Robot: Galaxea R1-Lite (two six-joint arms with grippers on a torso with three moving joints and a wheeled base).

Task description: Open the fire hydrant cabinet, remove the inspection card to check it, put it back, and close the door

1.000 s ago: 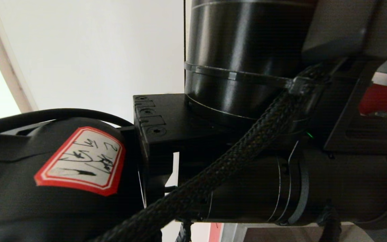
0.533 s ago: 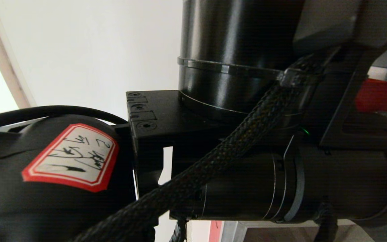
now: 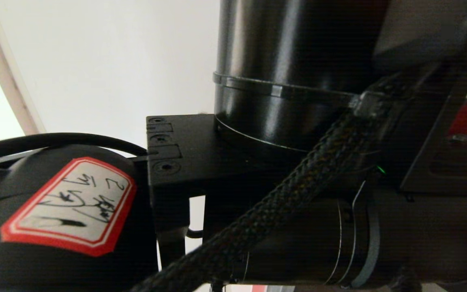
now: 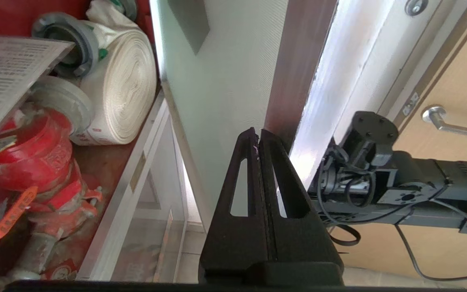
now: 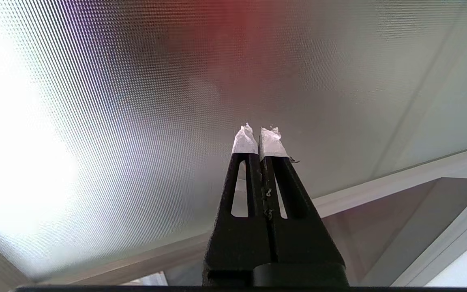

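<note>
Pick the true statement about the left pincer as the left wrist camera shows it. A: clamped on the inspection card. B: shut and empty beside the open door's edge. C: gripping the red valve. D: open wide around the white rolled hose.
B: the left pincer has its jaws pressed together with nothing between them, next to the door, while the inspection card sits inside the fire hydrant cabinet.

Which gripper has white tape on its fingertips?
The right gripper: white tape wraps both its tips, shut together in front of the frosted glass. The left gripper, shut by the open door, has bare black tips.
</note>
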